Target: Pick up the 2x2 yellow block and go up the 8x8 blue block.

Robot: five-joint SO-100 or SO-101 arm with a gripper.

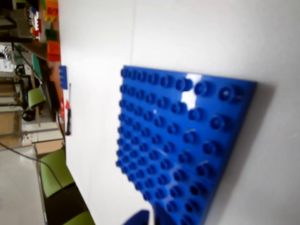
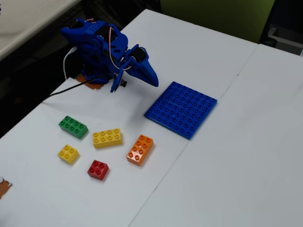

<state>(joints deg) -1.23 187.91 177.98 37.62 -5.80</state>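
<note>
In the fixed view the 2x2 yellow block (image 2: 68,153) lies at the front left of the white table, well apart from the arm. The 8x8 blue block (image 2: 181,109) lies flat near the table's middle and fills much of the wrist view (image 1: 183,140). The blue arm is folded at the back left. Its gripper (image 2: 152,78) hangs above the table just left of the plate's far corner, looks shut and holds nothing. Only a blurred blue fingertip (image 1: 138,218) shows at the wrist view's bottom edge.
A green brick (image 2: 73,126), a longer yellow brick (image 2: 107,137), an orange brick (image 2: 140,149) and a red brick (image 2: 98,170) lie around the yellow block. A black cable (image 2: 66,90) runs from the arm's base. Green chairs (image 1: 56,171) stand beyond the table edge.
</note>
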